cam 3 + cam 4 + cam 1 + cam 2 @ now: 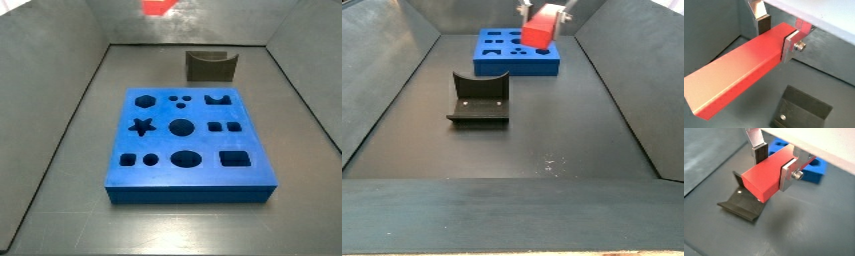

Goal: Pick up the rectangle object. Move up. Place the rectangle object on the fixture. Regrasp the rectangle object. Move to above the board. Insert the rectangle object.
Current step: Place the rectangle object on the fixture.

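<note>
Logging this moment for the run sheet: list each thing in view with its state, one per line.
Gripper: shut on the rectangle object, raised off the floor.
Rectangle object: held between the fingers, airborne.
Fixture: on the floor, unoccupied.
Board: flat on the floor, holes unfilled.

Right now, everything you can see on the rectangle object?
The rectangle object is a plain red elongated block with flat smooth faces and square ends. The gripper is shut on one end, silver fingers pressing opposite sides. It hangs clear of the floor, above the fixture in a wrist view, and touches nothing else.
</note>
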Available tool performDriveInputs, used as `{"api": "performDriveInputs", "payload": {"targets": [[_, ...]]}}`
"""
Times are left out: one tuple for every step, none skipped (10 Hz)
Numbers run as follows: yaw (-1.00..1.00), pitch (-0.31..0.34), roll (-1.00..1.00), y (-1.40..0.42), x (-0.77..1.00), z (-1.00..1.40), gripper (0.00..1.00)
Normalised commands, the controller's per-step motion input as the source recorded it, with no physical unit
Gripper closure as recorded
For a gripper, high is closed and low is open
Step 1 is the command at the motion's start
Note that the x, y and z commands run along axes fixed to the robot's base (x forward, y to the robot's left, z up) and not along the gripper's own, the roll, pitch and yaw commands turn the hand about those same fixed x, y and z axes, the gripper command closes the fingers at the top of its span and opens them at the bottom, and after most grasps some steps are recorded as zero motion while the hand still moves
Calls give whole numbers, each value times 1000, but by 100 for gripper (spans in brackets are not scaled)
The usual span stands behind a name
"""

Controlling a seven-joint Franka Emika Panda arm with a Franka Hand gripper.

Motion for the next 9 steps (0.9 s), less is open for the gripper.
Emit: {"api": "performDriveInputs", "payload": {"targets": [[1000, 100, -197, -237, 1000, 21, 100], [959, 132, -237, -204, 1000, 19, 100], [702, 145, -219, -173, 1000, 17, 100], [467, 153, -200, -145, 1000, 15, 100], [250, 155, -173, -108, 1000, 14, 100], [146, 151, -144, -85, 1000, 8, 100], [78, 148, -120, -66, 1000, 7, 100], [10, 239, -1000, 350, 1000, -114, 100], [1, 241, -1000, 373, 1000, -117, 100]]}}
